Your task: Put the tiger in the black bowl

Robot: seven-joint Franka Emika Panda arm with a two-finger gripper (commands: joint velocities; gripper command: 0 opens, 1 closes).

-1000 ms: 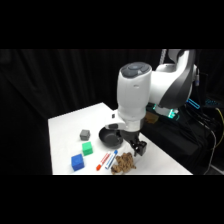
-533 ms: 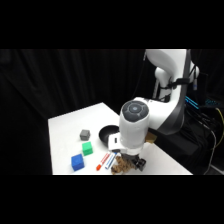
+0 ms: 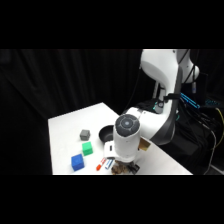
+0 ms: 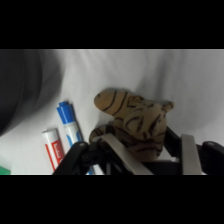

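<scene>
The tiger (image 4: pixel 132 122), a tan soft toy with dark stripes, lies on the white table between my gripper's (image 4: pixel 152 152) two fingers. The left finger (image 4: pixel 117 150) sits against its flank, and the right finger (image 4: pixel 189 155) stands a little clear of it, so the gripper is open around it. In the side view the white wrist covers most of the tiger (image 3: pixel 119 170) at the table's front edge. The black bowl (image 3: pixel 106 134) stands just behind it on the table, and shows as a dark blur (image 4: pixel 22 85) at the wrist view's left.
A blue marker (image 4: pixel 69 125) and a red marker (image 4: pixel 52 147) lie close beside the tiger, between it and the bowl. A grey cube (image 3: pixel 85 134), a green cube (image 3: pixel 88 148) and a blue cube (image 3: pixel 77 161) sit to the left. The table's front edge (image 3: pixel 150 172) is near.
The arm has swung down and forward over the last second, bringing the wrist low over the tiger at the table's front edge.
</scene>
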